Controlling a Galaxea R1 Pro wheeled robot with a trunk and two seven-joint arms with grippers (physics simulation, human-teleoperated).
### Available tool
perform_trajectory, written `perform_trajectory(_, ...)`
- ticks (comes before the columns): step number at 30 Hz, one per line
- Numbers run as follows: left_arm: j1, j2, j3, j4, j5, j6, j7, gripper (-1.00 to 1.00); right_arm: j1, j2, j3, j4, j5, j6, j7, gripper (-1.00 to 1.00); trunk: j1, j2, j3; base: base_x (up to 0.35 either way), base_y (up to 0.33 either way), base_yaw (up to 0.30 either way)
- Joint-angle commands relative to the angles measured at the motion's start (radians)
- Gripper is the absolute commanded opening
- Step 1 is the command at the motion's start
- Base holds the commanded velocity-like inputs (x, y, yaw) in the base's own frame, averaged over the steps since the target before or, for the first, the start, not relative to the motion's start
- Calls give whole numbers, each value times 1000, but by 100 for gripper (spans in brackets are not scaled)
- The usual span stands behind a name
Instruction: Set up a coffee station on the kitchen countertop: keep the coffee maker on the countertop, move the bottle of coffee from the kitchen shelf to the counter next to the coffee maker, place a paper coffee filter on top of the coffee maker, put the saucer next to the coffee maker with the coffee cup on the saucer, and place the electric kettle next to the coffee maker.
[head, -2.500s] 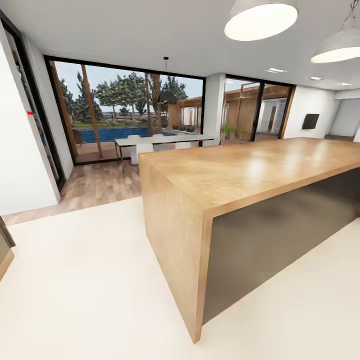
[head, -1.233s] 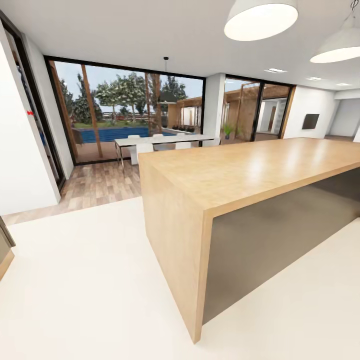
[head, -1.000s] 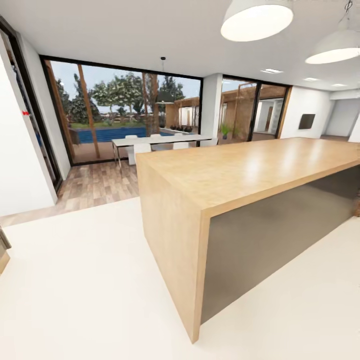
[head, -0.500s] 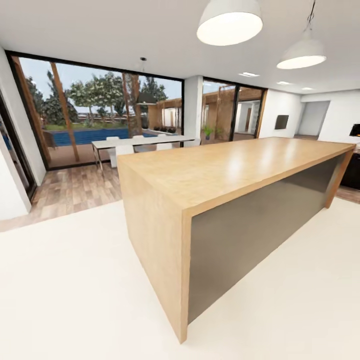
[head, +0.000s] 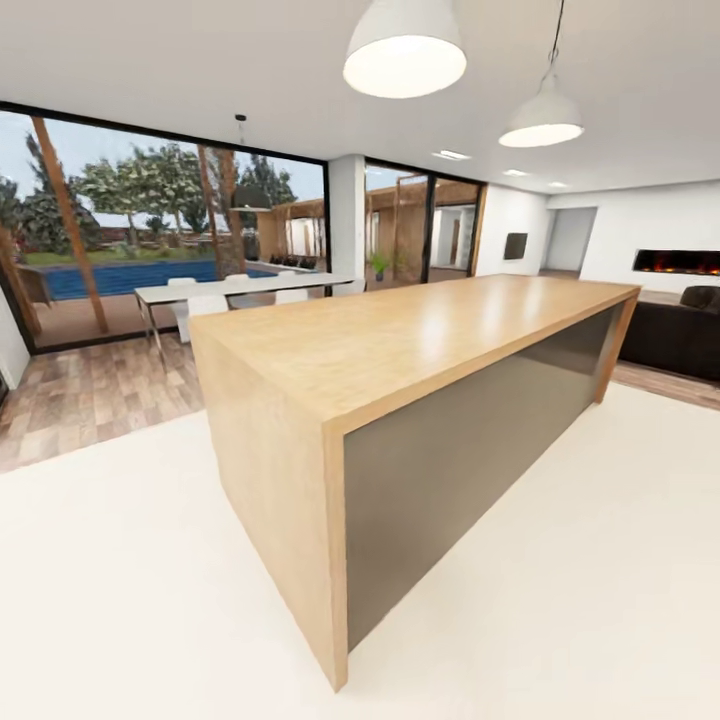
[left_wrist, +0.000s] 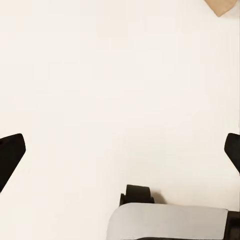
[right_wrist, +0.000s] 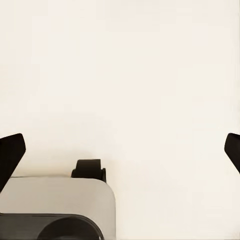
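Observation:
None of the coffee things are in sight. The head view looks over a long wooden kitchen island (head: 400, 340) with a bare top and a grey side panel. My left gripper (left_wrist: 120, 152) hangs open above the cream floor, its black fingertips (left_wrist: 11, 155) far apart at the frame's sides, nothing between them. My right gripper (right_wrist: 120, 152) is open the same way, with its fingertips (right_wrist: 11, 150) wide apart over the floor. The robot's grey base (right_wrist: 55, 207) and a wheel (left_wrist: 136, 194) show below the grippers.
Cream floor (head: 560, 560) surrounds the island. A white dining table (head: 235, 290) with chairs stands by the big windows on wood flooring. A dark sofa (head: 680, 335) and a wall fireplace (head: 675, 262) lie at the right. Two pendant lamps (head: 405, 50) hang overhead.
The whole head view has swung to the right: the island and windows slid left in the picture, and the sofa and fireplace came into sight. Nothing in the room itself moved.

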Motion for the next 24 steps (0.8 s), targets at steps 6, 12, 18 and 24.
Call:
perform_trajectory(6, 0, 0, -1, 0, 6, -7, 0, 100, -1, -1, -2, 2, 0, -3, -1, 100, 0, 0, 2, 0, 0, -247)
perform_trajectory(12, 0, 0, -1, 0, 5, -9, 0, 100, -1, -1, -2, 1, 0, -3, -1, 100, 0, 0, 5, 0, 0, -247)
perform_trajectory(18, 0, 0, -1, 0, 6, -10, 0, 100, -1, -2, -3, 0, 0, -4, -2, 100, 0, 0, 7, 0, 0, -247)
perform_trajectory(24, 0, 0, -1, 0, 6, -10, 0, 100, -1, -3, -4, -1, 0, -5, -2, 100, 0, 0, 10, 0, 0, -247)
